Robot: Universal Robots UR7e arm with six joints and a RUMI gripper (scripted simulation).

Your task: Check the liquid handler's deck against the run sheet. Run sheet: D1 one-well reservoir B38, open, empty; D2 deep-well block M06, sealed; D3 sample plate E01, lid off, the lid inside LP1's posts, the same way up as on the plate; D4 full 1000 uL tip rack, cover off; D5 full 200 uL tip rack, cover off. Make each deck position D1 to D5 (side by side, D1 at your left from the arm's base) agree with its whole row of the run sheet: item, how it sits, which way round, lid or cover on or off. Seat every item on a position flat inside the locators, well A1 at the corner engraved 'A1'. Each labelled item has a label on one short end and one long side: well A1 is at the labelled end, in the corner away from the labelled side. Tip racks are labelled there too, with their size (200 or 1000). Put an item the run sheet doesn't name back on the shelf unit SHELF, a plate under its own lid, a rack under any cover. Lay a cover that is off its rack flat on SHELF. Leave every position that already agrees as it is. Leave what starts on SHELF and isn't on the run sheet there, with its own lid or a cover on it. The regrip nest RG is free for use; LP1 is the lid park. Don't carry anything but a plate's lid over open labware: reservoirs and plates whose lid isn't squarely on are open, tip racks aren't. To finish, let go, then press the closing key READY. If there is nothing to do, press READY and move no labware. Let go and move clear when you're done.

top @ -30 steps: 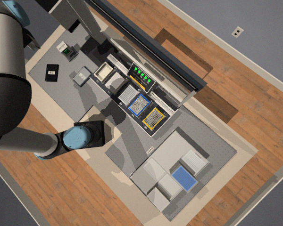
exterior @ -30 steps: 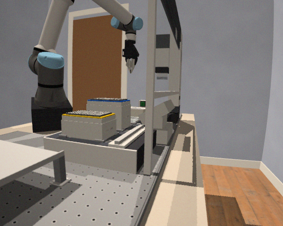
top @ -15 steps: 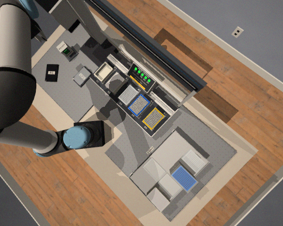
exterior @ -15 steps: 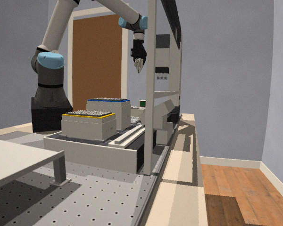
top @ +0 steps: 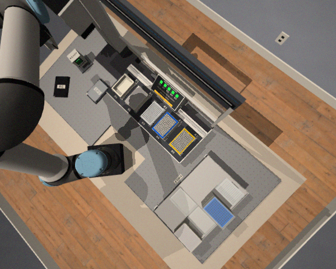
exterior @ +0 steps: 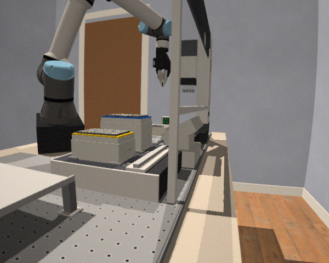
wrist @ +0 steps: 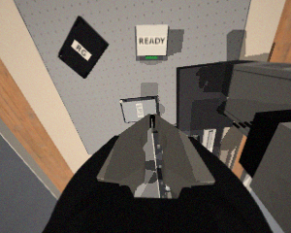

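My gripper (exterior: 162, 80) is shut and empty, high above the mat at the deck's left end; in the wrist view its fingertips (wrist: 153, 122) point down over the lid (wrist: 140, 109) lying in LP1. The READY key (wrist: 151, 41) lies beyond, with a green strip below its label. On the deck stand, in a row, a cream open reservoir (top: 122, 86), a grey sealed block (top: 138, 98), an uncovered well plate (top: 152, 112), a blue-rimmed tip rack (top: 164, 125) and a yellow-rimmed tip rack (top: 182, 140). The LP1 lid also shows in the overhead view (top: 97, 91).
The black regrip nest RG (top: 61, 84) is bare. The handler's panel (top: 168, 91) shows several green lights. The gantry post (exterior: 174, 102) stands close to my gripper. SHELF (top: 203, 202) holds a blue rack (top: 218, 212), a white lidded plate (top: 230, 192) and flat covers (top: 183, 199).
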